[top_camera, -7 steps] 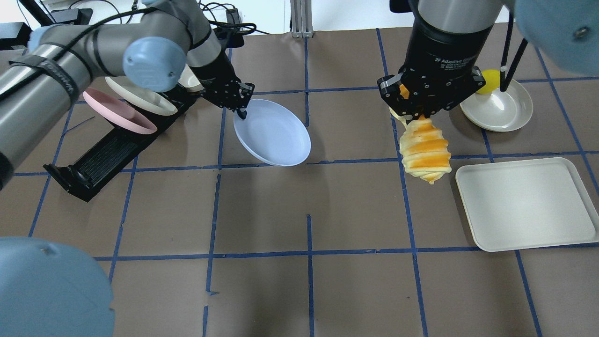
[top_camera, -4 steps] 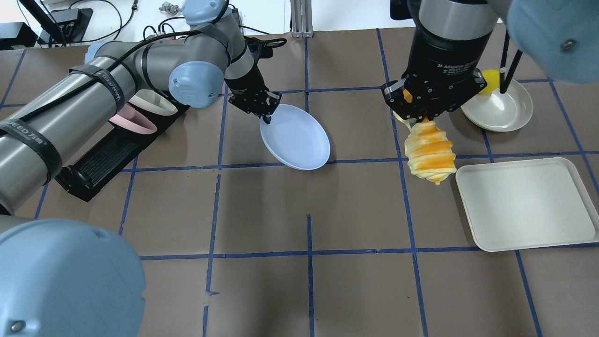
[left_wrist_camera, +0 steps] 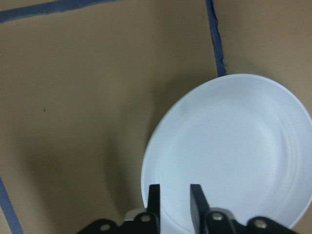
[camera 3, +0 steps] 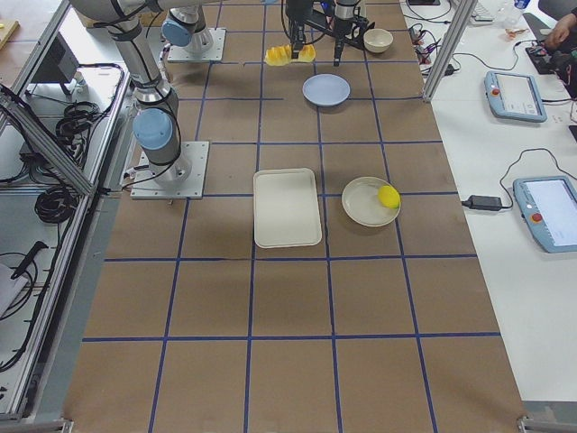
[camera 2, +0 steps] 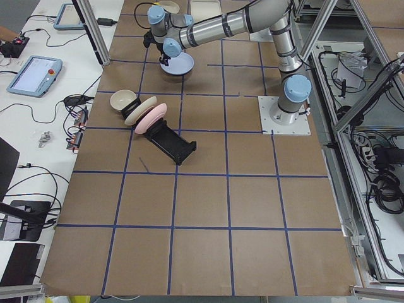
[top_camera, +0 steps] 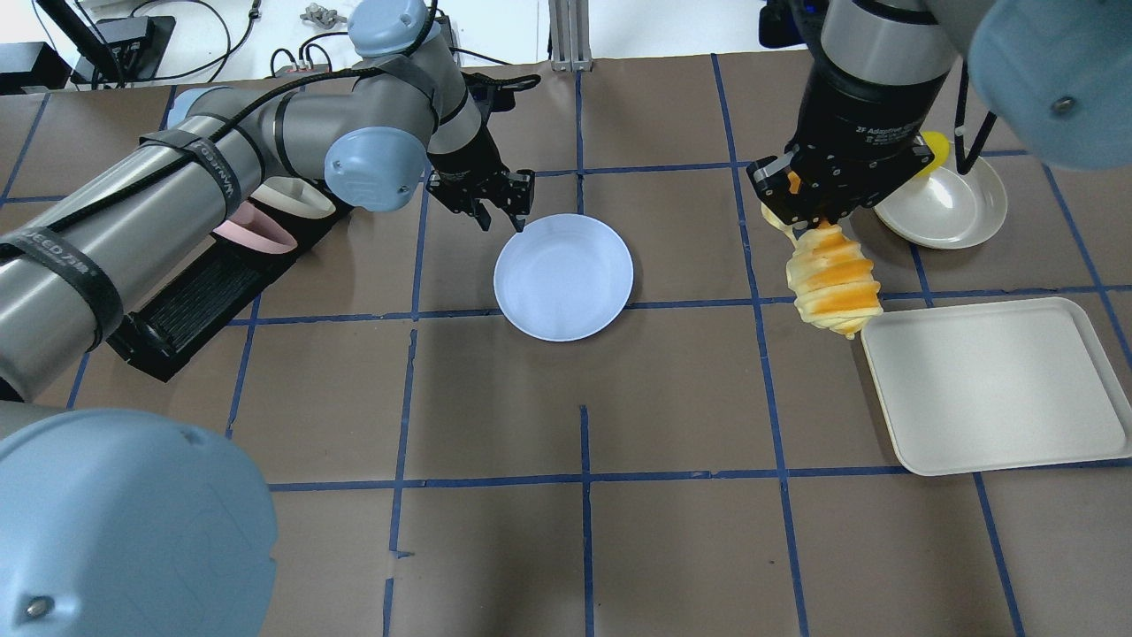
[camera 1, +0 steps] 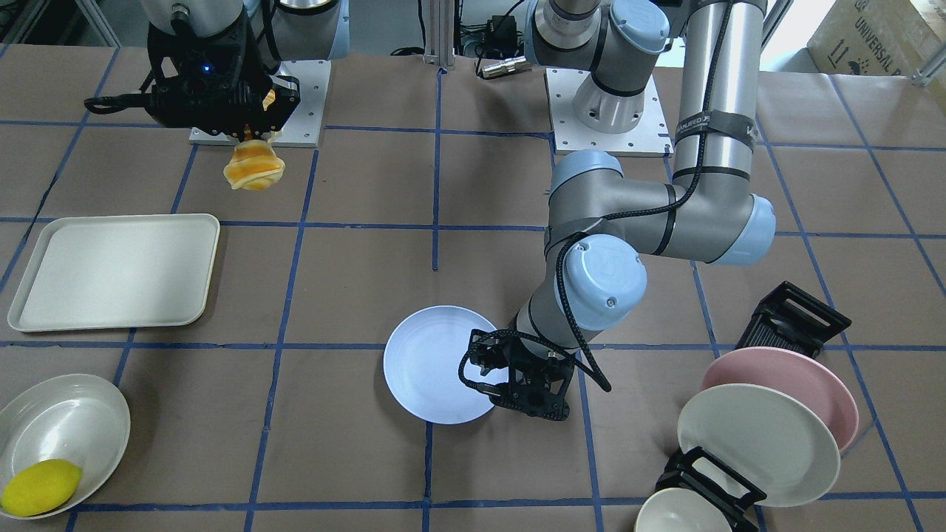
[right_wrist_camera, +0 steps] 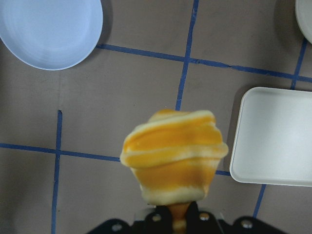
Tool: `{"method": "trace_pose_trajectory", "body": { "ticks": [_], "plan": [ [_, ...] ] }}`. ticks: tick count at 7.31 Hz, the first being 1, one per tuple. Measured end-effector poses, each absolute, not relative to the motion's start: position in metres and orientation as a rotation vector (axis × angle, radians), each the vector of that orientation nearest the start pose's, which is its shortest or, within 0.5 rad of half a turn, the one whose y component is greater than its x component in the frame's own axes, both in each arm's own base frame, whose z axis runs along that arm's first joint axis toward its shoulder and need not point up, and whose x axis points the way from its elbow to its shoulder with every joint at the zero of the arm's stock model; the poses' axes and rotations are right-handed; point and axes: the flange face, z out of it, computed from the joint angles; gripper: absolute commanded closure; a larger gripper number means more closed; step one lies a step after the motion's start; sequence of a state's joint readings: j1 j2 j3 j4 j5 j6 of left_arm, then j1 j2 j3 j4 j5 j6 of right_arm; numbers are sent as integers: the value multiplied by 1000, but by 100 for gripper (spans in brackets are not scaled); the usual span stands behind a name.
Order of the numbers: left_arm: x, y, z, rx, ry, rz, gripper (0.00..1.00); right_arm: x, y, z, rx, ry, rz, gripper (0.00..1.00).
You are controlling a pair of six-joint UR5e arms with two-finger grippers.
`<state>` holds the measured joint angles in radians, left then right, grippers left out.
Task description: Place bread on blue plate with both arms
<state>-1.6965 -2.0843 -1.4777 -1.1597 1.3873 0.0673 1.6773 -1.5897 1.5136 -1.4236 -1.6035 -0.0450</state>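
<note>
The blue plate [top_camera: 564, 276] lies flat on the brown table near the middle; it also shows in the front view [camera 1: 432, 366] and the left wrist view [left_wrist_camera: 229, 151]. My left gripper [top_camera: 502, 217] hovers at the plate's far-left rim, its jaws a little apart and holding nothing [left_wrist_camera: 174, 195]. My right gripper [top_camera: 818, 219] is shut on the top end of the bread [top_camera: 836, 279], an orange and cream striped loaf that hangs downward above the table, to the right of the plate. In the right wrist view the bread [right_wrist_camera: 173, 151] fills the middle and the plate [right_wrist_camera: 48, 29] is at the upper left.
A cream tray [top_camera: 990, 389] lies just right of the hanging bread. A cream bowl [top_camera: 942, 208] with a yellow lemon [top_camera: 930, 146] stands behind it. A black rack [top_camera: 195, 301] with a pink plate [top_camera: 252, 234] and cream dishes stands at the left.
The blue plate was tilted and held by my left gripper; now it lies flat and the gripper has let go. My right gripper has shifted slightly right with the bread.
</note>
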Motion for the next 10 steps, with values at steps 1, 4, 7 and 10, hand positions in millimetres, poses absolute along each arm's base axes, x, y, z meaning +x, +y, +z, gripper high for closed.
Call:
{"method": "trace_pose_trajectory", "body": {
  "ticks": [1, 4, 7, 10],
  "plan": [
    [-203, -644, 294, 248, 3312, 8, 0, 181, -462, 496, -195, 3164, 96, 98],
    [-115, -621, 370, 52, 3248, 28, 0, 212, -473, 392, -102, 3146, -125, 98],
    [-81, -584, 428, -27, 3183, 54, 0, 277, -489, 330, -23, 3121, -235, 98],
    [-83, -558, 466, -32, 3159, 5, 0, 329, -515, 301, 50, 3112, -217, 98]
  ]
}}
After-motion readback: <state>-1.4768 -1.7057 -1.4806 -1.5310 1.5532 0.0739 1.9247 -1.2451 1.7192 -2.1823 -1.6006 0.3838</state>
